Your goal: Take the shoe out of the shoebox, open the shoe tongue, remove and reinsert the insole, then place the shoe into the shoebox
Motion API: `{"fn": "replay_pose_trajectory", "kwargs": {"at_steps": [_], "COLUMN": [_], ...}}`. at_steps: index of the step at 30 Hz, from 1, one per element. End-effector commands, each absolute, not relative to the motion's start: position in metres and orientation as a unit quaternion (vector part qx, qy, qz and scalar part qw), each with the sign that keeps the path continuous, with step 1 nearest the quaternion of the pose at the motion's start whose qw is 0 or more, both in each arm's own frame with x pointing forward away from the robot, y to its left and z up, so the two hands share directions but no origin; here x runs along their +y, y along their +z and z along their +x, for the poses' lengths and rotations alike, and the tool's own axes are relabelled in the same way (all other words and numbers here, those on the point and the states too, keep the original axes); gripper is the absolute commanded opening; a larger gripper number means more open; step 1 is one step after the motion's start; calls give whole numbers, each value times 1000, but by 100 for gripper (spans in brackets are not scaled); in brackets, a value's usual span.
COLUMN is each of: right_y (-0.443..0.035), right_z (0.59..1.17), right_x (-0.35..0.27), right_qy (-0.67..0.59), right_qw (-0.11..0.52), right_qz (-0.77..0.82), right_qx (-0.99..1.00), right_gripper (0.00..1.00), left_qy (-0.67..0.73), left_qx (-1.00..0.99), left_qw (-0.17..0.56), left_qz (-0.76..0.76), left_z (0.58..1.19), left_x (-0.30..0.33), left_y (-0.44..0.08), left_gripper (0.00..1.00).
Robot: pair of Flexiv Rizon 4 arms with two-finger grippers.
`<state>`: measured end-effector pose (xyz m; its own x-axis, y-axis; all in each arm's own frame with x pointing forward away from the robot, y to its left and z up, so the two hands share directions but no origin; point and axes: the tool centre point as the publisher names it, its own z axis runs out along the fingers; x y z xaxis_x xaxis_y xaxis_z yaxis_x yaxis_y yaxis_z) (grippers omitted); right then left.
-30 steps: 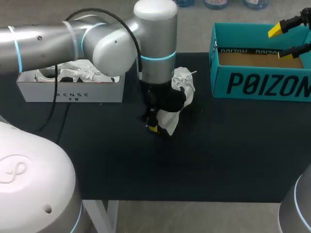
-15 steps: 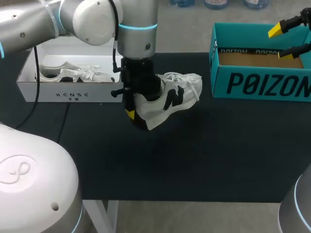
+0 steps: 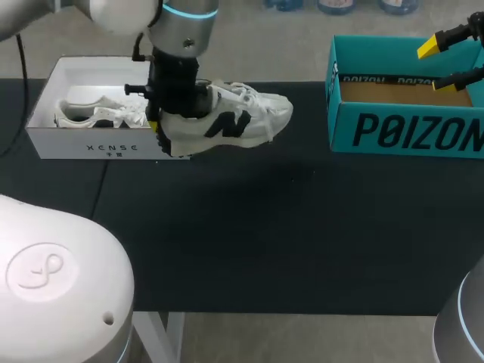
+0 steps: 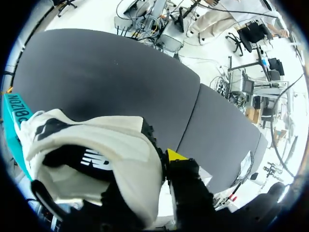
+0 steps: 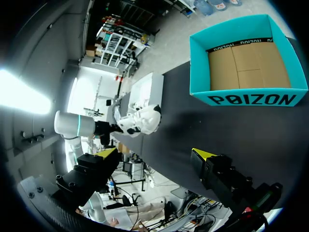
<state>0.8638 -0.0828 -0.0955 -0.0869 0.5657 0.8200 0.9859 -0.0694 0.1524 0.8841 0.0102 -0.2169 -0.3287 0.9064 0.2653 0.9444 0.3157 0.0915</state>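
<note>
Head view: L gripper (image 3: 159, 134) clamps shoe (image 3: 234, 121), table (image 3: 302, 227) far edge; 2nd shoe (image 3: 91, 113) in white box (image 3: 113, 145); R gripper (image 3: 432, 66) wide near teal box (image 3: 408, 132).

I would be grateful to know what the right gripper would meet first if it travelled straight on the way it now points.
Probably the bare black table, just short of the white shoe that the left gripper holds; the teal shoebox sits aside of that line. Depth is unclear.

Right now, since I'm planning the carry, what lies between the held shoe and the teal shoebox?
Nothing: only bare black table separates the shoe from the teal shoebox, as the head view shows.
</note>
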Motion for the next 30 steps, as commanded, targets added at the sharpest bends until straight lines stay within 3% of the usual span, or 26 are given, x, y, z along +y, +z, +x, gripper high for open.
{"fn": "replay_pose_trajectory", "kwargs": {"at_steps": [1,8,27,30], "right_y": [-96,-96,-96,-96], "right_z": [863,863,863,863], "right_x": [-83,-83,-83,-83], "right_qy": [-388,-388,-388,-388], "right_qw": [269,269,269,269], "right_qz": [-620,-620,-620,-620], "right_qx": [-626,-626,-626,-626], "right_gripper": [100,100,100,100], "left_qy": [-136,-98,-98,-112], "left_qx": [-760,-763,-763,-779], "left_qw": [-20,21,21,15], "left_qz": [-635,-639,-639,-617], "left_z": [890,933,933,957], "left_x": [69,96,96,127], "left_y": [-194,-202,-202,-196], "left_gripper": [0,0,0,0]}}
